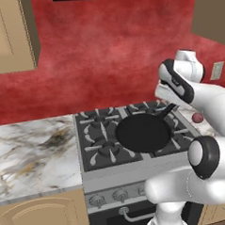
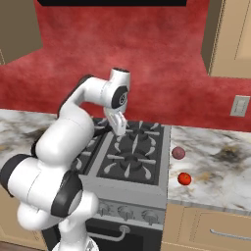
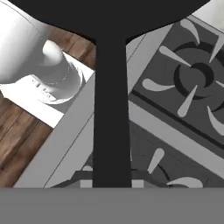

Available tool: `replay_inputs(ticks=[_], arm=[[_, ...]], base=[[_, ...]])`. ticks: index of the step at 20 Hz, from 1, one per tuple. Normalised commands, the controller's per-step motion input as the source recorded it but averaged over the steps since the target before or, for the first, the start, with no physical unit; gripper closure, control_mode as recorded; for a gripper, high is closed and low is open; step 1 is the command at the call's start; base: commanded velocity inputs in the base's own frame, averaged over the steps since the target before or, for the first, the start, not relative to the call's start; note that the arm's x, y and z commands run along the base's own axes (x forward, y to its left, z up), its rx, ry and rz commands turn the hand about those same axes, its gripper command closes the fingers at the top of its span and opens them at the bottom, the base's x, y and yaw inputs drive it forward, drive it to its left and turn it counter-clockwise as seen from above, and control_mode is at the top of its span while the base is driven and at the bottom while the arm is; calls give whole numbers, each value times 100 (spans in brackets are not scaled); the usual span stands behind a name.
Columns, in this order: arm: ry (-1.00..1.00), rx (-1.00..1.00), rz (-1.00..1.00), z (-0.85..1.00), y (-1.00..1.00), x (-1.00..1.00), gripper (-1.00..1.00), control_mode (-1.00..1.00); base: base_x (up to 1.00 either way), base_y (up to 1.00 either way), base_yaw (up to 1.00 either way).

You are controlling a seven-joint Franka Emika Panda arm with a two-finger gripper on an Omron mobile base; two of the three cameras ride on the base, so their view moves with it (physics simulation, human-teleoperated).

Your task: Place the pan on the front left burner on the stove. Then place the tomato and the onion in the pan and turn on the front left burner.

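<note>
Pan (image 3: 112,109) handle clenched in my gripper (image 2: 119,128), one pan above four-burner stove (image 1: 105,178), one onion (image 2: 178,153), one tomato (image 2: 184,178) on counter (image 2: 215,166).

Base views flanking stove (image 1: 135,150)

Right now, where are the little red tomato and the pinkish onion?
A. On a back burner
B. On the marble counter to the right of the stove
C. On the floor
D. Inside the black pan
B: the tomato and the onion both sit on the marble counter right of the stove, while the pan is held over the burners.
</note>
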Motion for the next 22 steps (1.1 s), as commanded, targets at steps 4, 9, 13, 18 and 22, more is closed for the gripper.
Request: replay_inputs(ticks=[4,9,13,18,22], arm=[[17,6,0,0,34,12,100,-100],[23,0,-2,0,42,10,100,-100],[1,-7,0,-11,8,0,100,-100],[-4,-11,0,-16,0,-21,100,-100],[-9,-8,-1,-15,0,-35,100,-100]], base=[[0,0,0],[0,0,0],[0,0,0],[0,0,0],[0,0,0]])
